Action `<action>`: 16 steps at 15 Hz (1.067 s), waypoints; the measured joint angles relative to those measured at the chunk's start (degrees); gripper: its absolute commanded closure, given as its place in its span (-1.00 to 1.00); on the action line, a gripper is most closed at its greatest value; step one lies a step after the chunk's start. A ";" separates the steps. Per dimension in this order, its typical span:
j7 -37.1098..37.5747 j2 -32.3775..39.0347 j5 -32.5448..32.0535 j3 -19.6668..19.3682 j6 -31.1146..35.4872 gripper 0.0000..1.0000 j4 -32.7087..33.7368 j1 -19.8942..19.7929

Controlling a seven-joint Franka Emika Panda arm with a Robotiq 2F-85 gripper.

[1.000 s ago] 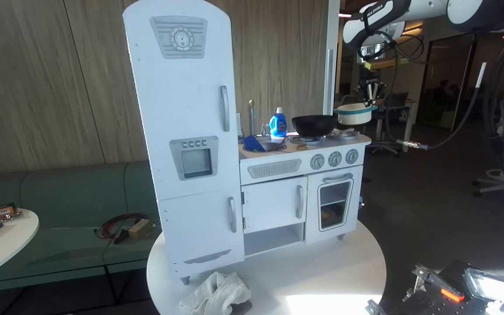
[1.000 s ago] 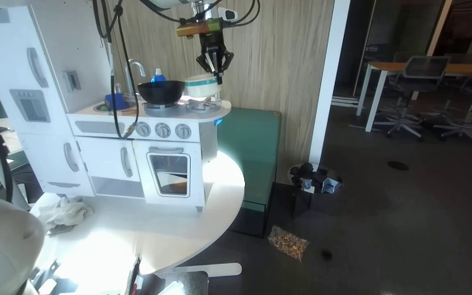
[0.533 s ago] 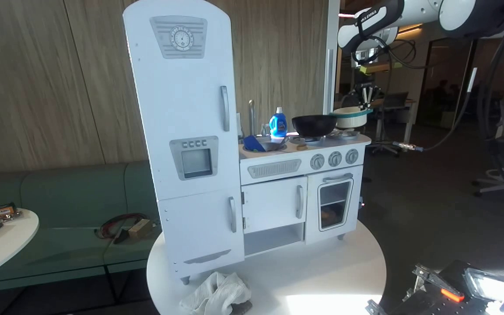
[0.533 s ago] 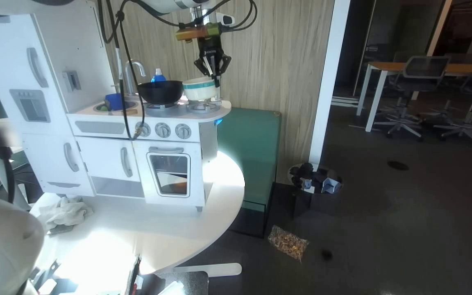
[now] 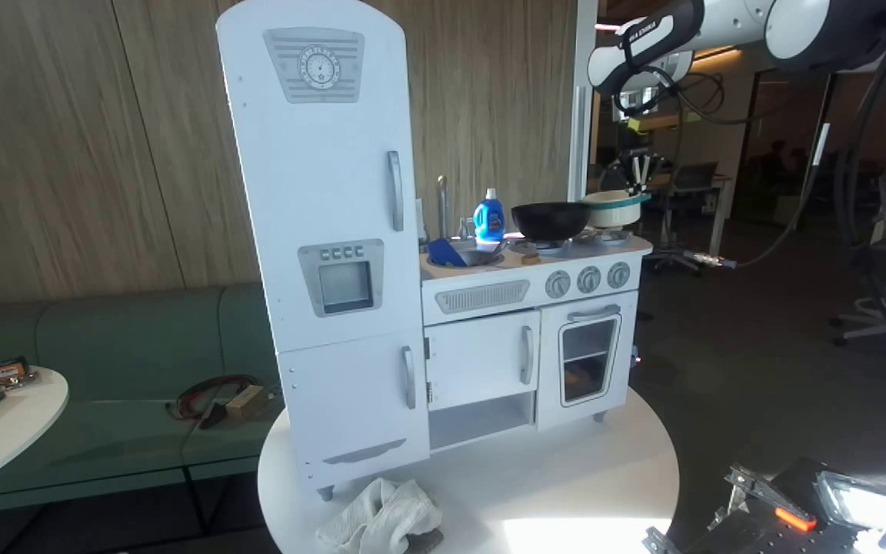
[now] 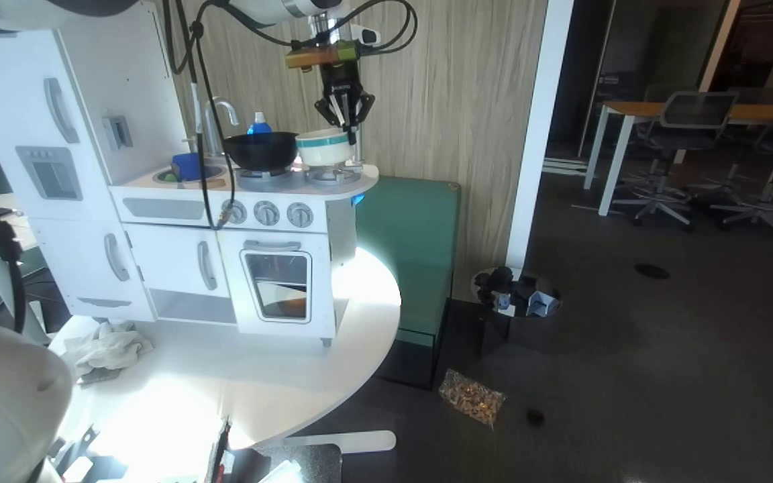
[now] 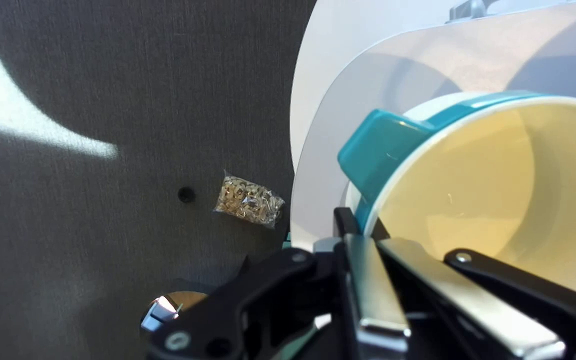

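Observation:
My gripper (image 7: 360,225) is shut on the rim of a cream pot (image 7: 473,170) with a teal band, one finger inside the wall and one outside, beside a teal handle (image 7: 383,145). The pot is upright and looks empty inside. In both exterior views the gripper (image 5: 637,188) (image 6: 349,133) points down onto the pot (image 5: 614,212) (image 6: 325,153). The pot is over the toy stove's right burner (image 6: 334,176); I cannot tell whether it touches it. A black pan (image 5: 552,221) (image 6: 262,151) stands on the burner beside it, close to the pot.
The white toy kitchen (image 5: 481,362) stands on a round white table (image 5: 551,477). A blue bottle (image 5: 489,219) and faucet (image 5: 443,204) are by the sink, which holds a blue item (image 5: 444,252). A cloth (image 5: 381,515) lies in front. Arm cables (image 6: 205,168) hang before the kitchen.
My gripper has moved down and toward the black pan with the pot in its grip. The pot is lower over the right burner than one second ago. The cables shifted with the arm.

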 measured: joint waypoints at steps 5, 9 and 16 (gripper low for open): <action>-0.16 0.42 0.00 0.35 -0.52 0.93 0.70 0.00; -0.21 0.96 0.00 0.91 -0.85 0.92 1.35 0.00; -0.21 1.82 0.00 0.96 -1.23 0.34 2.21 -0.35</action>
